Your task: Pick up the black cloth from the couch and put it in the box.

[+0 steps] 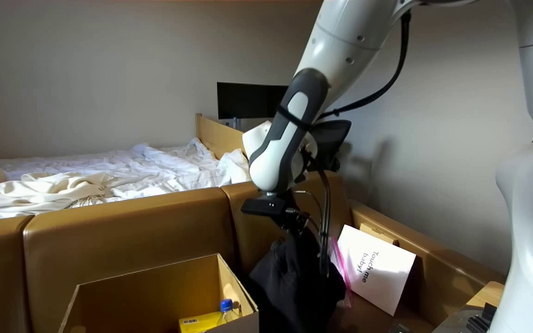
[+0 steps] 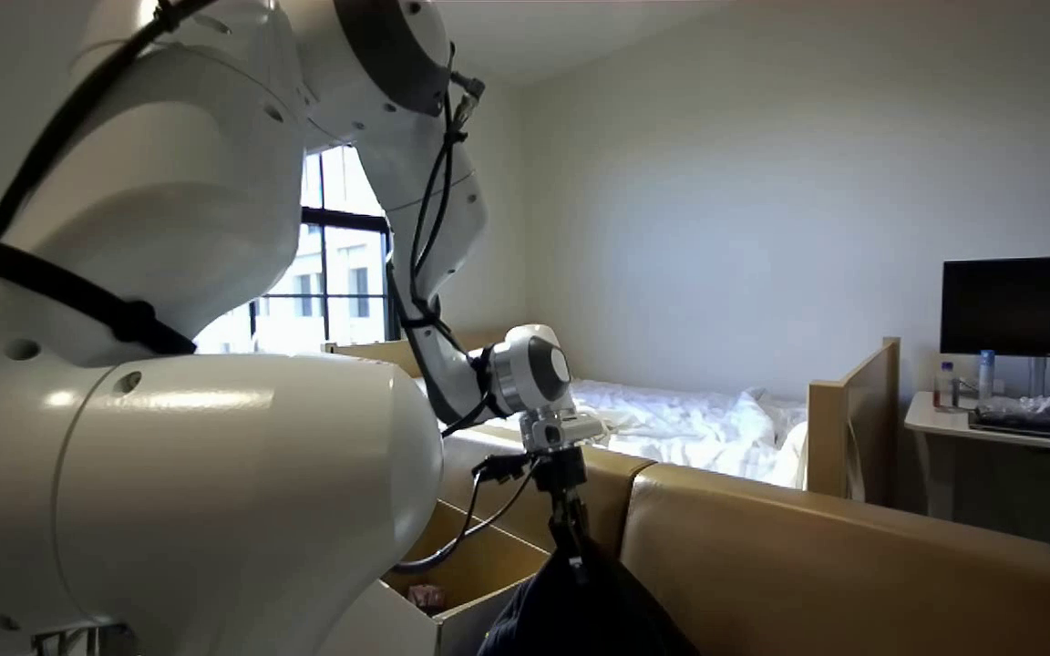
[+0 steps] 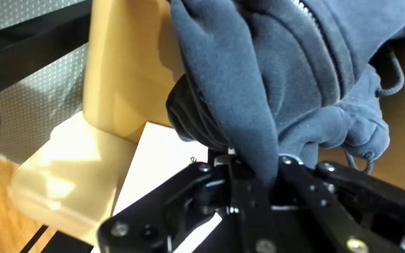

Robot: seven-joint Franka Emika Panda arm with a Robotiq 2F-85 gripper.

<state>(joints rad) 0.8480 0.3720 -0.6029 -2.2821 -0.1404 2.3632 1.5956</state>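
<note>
The black cloth [image 1: 294,286] is a dark hooded garment and hangs bunched from my gripper [image 1: 297,229]. It also shows in an exterior view [image 2: 584,610] and, looking blue-grey with a zipper and cord, in the wrist view [image 3: 230,70]. My gripper [image 3: 258,165] is shut on a fold of it. The cloth's lower end is cut off in both exterior views, so I cannot tell whether it touches the seat. The open cardboard box [image 1: 155,289] stands beside the cloth, in front of the couch [image 1: 132,236] backrest. The box also shows in an exterior view [image 2: 488,556].
A blue-capped bottle [image 1: 227,311] and a yellow packet [image 1: 199,322] are in the box. A white board [image 1: 377,268] with writing and a pink-edged plastic bag [image 1: 340,273] lie by the couch armrest [image 1: 437,254]. A bed [image 1: 164,166] is behind the couch.
</note>
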